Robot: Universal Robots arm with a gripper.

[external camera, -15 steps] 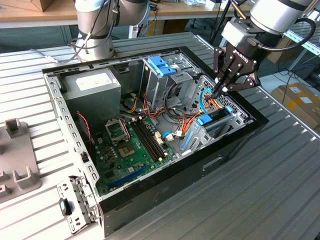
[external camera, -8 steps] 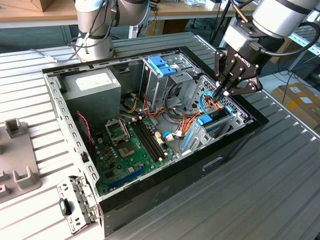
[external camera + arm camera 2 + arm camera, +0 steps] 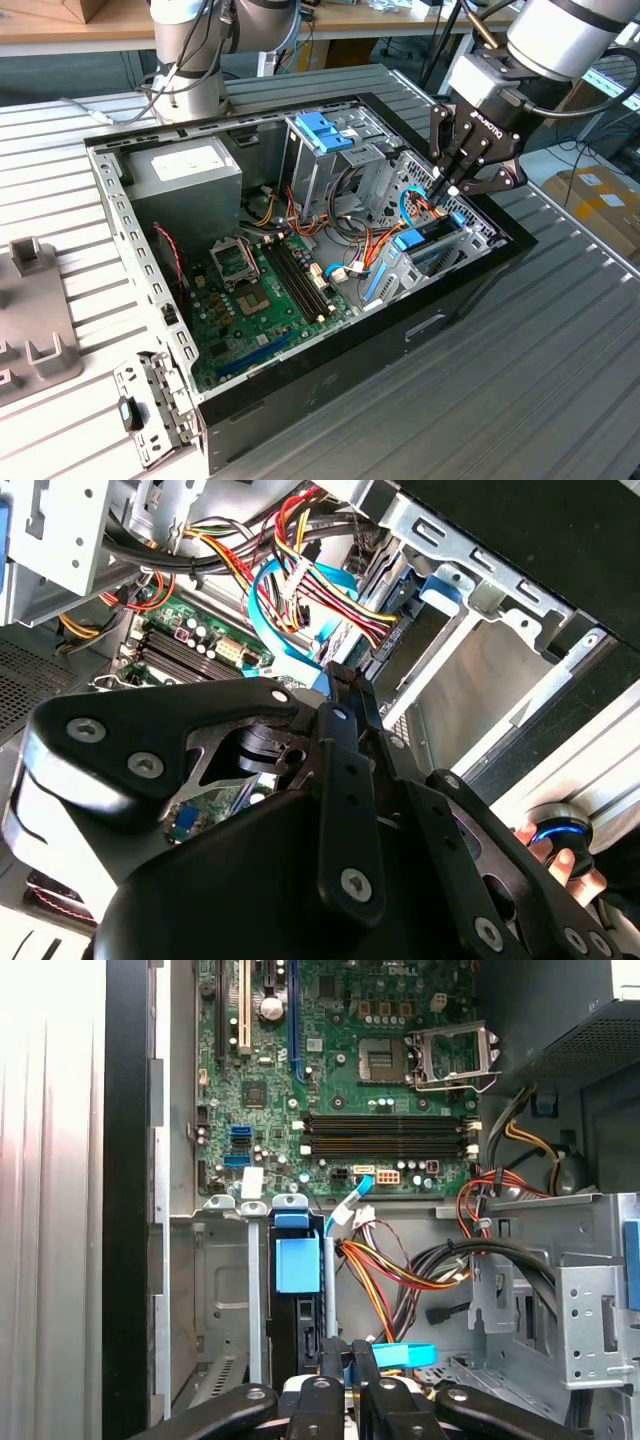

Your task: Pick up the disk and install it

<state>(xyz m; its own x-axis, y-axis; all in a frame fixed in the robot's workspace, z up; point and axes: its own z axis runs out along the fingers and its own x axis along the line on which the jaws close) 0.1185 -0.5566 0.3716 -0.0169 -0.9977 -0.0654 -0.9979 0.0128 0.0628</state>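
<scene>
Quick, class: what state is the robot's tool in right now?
Tool: fingers closed on a thin blue cable, inside the open black computer case, above the blue-framed dark disk seated in its bay; not visibly gripping it.

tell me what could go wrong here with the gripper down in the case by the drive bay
1. The gripper sits among loose wires: the bundle of red, yellow and orange wires runs right beside it and a thin blue cable is held in its fingers, so a finger could snag or tug one.
2. The disk stands on edge in a narrow metal bay; a slight tilt might jam its blue carrier against the bay wall.
3. The motherboard lies exposed close by, so a slip could strike it.
</scene>
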